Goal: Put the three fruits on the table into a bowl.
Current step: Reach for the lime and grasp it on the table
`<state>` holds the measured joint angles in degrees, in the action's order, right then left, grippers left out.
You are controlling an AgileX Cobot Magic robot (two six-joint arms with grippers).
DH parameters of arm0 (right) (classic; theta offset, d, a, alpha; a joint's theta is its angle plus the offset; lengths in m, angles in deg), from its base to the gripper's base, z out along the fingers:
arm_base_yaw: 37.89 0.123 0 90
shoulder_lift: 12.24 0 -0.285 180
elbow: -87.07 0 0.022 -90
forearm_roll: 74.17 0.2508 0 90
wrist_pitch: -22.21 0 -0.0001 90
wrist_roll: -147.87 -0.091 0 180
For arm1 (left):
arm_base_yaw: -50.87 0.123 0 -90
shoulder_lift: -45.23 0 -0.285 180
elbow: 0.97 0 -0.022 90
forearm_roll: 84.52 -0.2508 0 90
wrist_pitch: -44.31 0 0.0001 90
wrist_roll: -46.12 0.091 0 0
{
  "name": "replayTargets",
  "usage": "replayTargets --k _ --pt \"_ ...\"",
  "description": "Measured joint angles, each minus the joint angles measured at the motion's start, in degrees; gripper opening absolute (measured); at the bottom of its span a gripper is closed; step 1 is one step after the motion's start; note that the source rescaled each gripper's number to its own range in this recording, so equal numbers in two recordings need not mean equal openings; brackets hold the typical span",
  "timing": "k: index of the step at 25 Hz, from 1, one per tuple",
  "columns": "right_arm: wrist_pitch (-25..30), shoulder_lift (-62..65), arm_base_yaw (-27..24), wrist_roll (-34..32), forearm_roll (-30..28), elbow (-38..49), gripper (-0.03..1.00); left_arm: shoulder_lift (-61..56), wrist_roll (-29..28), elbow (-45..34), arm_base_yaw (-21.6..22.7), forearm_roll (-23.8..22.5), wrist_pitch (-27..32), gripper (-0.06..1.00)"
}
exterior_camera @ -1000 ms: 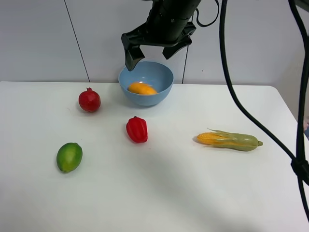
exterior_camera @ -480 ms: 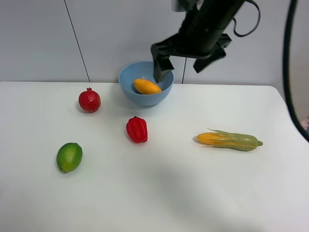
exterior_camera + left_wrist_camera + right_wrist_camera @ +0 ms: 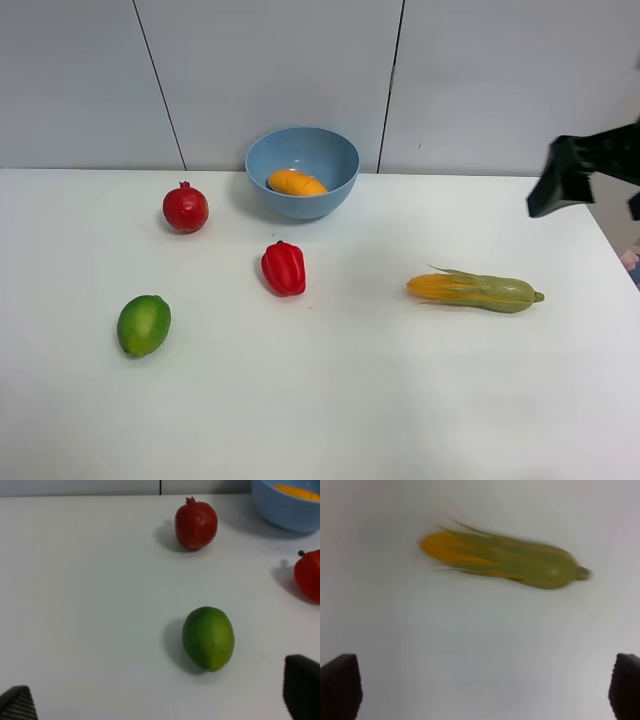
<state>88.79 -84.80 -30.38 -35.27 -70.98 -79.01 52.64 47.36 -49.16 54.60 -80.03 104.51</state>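
While the mango (image 3: 295, 183) is seen lying inside the bowl (image 3: 330, 197) at the back of the table (image 3: 350, 400), the other two fruits are found on the bare tabletop. The mango is laid on its side, its long axis running roughly across the exterior high view, the right end slightly lower. The pomegranate (image 3: 186, 208) is set to the left of the bowl, near it but apart, with its small crown turned upward. The lime (image 3: 144, 325) is placed well forward of the pomegranate, toward the front left; its long axis is tilted a little, from lower left to upper right in the exterior high view.

A pepper (image 3: 284, 268) is seen in front of the bowl, between it and the table's middle, apart from all the fruit. A corn cob (image 3: 475, 290) is laid on the right half, its length running across the table, the yellow tip toward the centre and the green stem end toward the right edge; it is blurred in the right wrist view.

The left gripper (image 3: 160, 700) is held above the table just short of the lime, jaws spread wide, nothing between them. The right gripper (image 3: 482, 690) is held over the table near the corn cob, likewise spread and empty.
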Motion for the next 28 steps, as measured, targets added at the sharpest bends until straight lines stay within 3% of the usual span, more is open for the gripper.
replayTargets --k 7,16,20,28 --pt "0.24 22.40 -7.98 4.53 -1.72 5.93 1.00 0.00 0.00 0.00 0.00 0.00 0.00 1.00" --pt "0.11 48.24 -8.31 5.36 -3.99 14.29 1.00 0.00 0.00 0.00 0.00 0.00 0.00 1.00" --pt "-3.45 57.09 -8.31 5.36 -4.20 21.60 1.00 0.00 0.00 0.00 0.00 0.00 0.00 1.00" --pt "-3.08 64.90 -8.31 4.89 -3.85 33.00 1.00 0.00 0.00 0.00 0.00 0.00 0.00 1.00"
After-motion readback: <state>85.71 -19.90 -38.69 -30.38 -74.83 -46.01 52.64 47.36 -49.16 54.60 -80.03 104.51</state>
